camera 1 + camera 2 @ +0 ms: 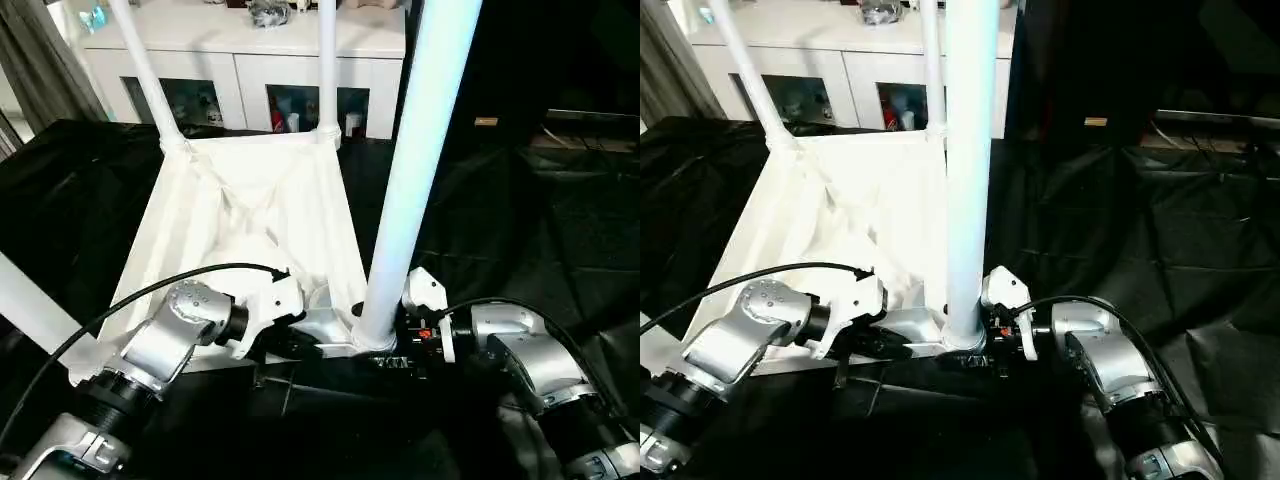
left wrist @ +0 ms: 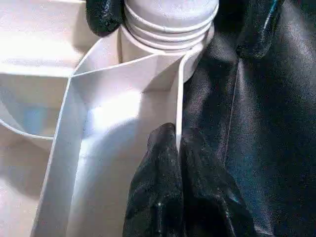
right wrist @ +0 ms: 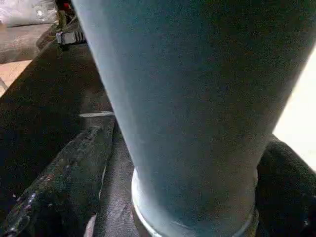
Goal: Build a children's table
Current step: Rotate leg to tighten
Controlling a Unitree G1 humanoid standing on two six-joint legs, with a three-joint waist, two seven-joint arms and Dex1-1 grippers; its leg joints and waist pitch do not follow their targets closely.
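The children's table lies upside down on black cloth, its white ribbed tabletop [image 1: 250, 210] facing up. Two far legs [image 1: 145, 70] [image 1: 327, 70] stand in the back corner sockets. Another leg [image 1: 30, 300] shows at the near left. The near right leg [image 1: 420, 150] stands upright in its corner socket [image 2: 168, 29]. My left gripper [image 2: 177, 136] is shut on the tabletop's thin rim [image 2: 178, 89] just beside that socket. My right gripper [image 1: 392, 350] is open, its fingers [image 3: 54, 182] standing either side of this leg's base.
A white cabinet [image 1: 250, 60] with glass doors stands behind the tabletop. Black cloth [image 1: 520, 220] covers the floor to the right and in front. A grey curtain [image 1: 40, 60] hangs at the far left. A black cable [image 1: 180, 275] loops over my left forearm.
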